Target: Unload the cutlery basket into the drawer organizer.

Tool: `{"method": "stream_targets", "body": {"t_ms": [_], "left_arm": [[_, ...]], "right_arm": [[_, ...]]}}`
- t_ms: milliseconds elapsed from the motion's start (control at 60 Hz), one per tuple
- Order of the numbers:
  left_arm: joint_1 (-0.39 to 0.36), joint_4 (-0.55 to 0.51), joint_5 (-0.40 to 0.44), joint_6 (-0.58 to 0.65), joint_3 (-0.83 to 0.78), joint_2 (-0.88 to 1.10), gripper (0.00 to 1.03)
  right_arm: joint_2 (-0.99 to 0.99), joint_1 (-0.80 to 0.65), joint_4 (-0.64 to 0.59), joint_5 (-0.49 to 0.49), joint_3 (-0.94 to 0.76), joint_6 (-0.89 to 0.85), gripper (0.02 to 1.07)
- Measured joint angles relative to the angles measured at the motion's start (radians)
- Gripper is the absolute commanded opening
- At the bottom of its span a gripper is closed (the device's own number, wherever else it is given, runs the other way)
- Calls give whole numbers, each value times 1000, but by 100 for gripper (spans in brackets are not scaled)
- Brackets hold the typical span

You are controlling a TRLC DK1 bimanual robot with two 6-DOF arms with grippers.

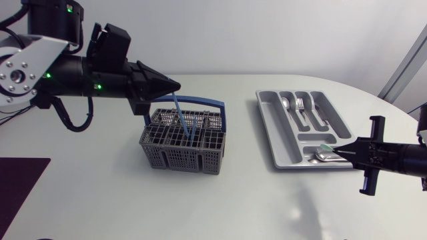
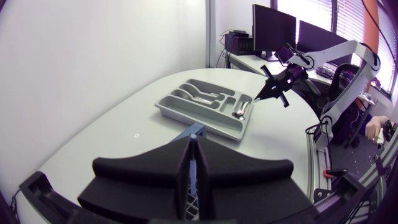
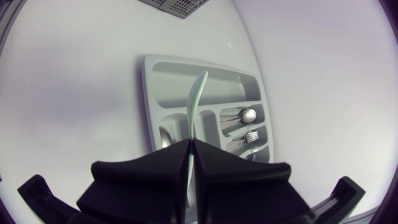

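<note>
Head view: the left gripper (image 1: 175, 85), closed on a blue utensil (image 1: 180, 113), hangs over the cutlery basket (image 1: 177, 157). The right gripper (image 1: 337, 153) pinches a pale green utensil (image 3: 199, 93) over the near end of the drawer organizer (image 1: 275, 130).

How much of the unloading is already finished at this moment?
Done: a spoon, a fork and another silver piece lie in the organizer. In hand: the right gripper holds a green utensil over the organizer; the left gripper grips a blue utensil standing in the basket. Left: placing both; whether the basket holds more, I cannot tell.
</note>
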Motion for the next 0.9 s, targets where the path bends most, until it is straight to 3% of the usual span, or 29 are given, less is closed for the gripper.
{"method": "stream_targets", "body": {"t_ms": [617,650,750,833,900], "left_arm": [[-2,-90,-5,0,93,-92,3],[-2,-93,-5,0,95,-92,3],[-2,-100,-5,0,102,-92,3],[-4,-107,-5,-1,114,-92,3],[-9,-114,-5,-1,128,-92,3]], "right_arm": [[308,20,623,249,-185,-247,10],[328,20,650,255,-187,-252,16],[357,20,703,265,-187,-261,60],[357,20,724,264,-186,-261,74],[351,18,737,261,-186,-257,94]]}}
